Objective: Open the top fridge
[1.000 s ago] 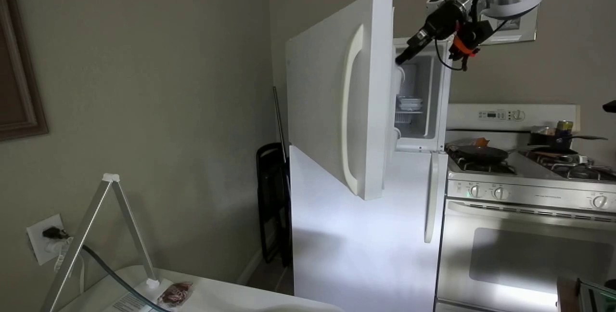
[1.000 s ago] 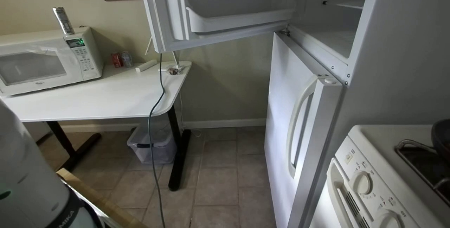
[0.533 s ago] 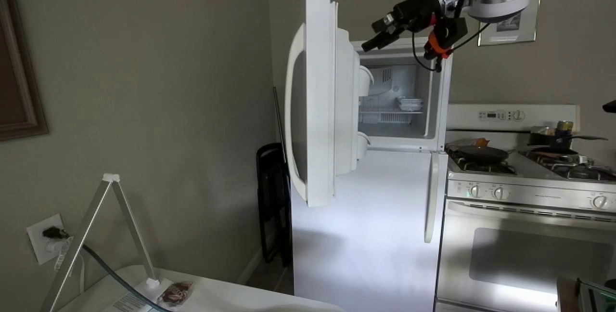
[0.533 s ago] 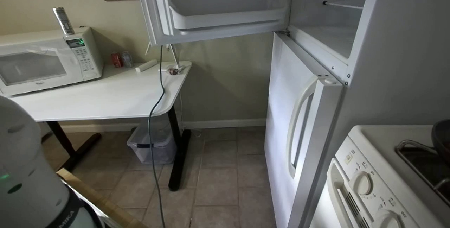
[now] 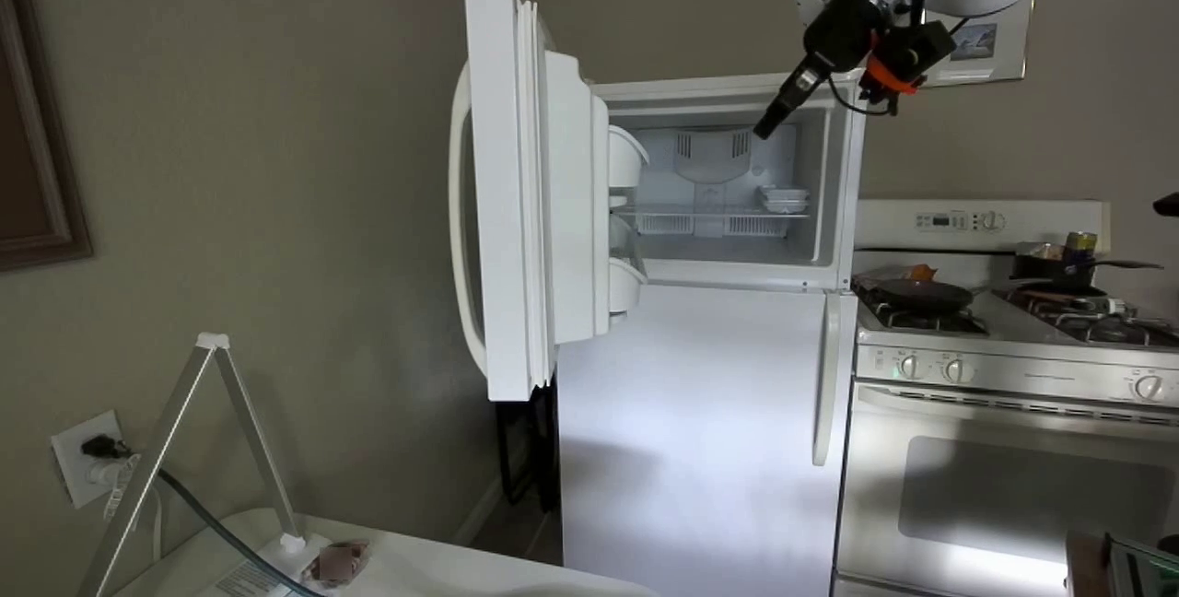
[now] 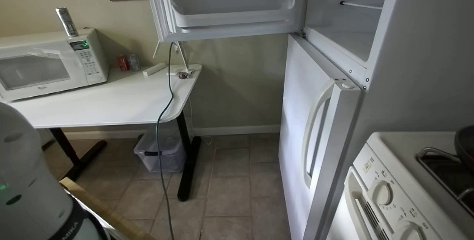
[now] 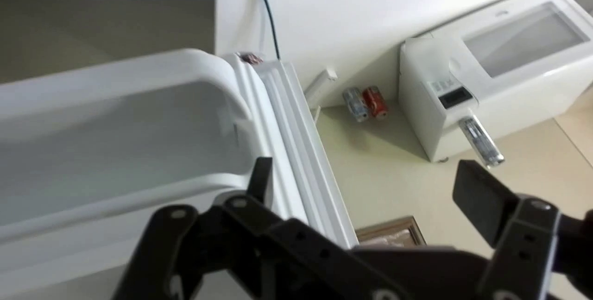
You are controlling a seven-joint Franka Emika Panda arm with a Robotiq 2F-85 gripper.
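Note:
The top fridge [image 5: 718, 249] stands open. Its white door [image 5: 505, 201] is swung far out to the side in an exterior view, with the long white handle [image 5: 459, 210] on its outer face. The door's inner shelves show in an exterior view [image 6: 233, 19] and in the wrist view [image 7: 296, 152]. My gripper [image 5: 764, 129] appears in front of the open compartment in an exterior view, apart from the door's edge there. In the wrist view my gripper [image 7: 363, 163] has its fingers wide apart with nothing between them. The left finger overlaps the door's inner side; I cannot tell whether it touches.
The lower fridge door [image 5: 700, 431] is shut. A stove [image 5: 1013, 330] with pans stands beside the fridge. A white table [image 6: 111, 103] bears a microwave [image 6: 40, 64] with a can [image 6: 66, 21] on top. A cable [image 6: 159, 136] hangs off the table.
The top door has swung further open, leftward in an exterior view, showing more of the compartment. My gripper moved left, then back right and turned, and is now further from the door.

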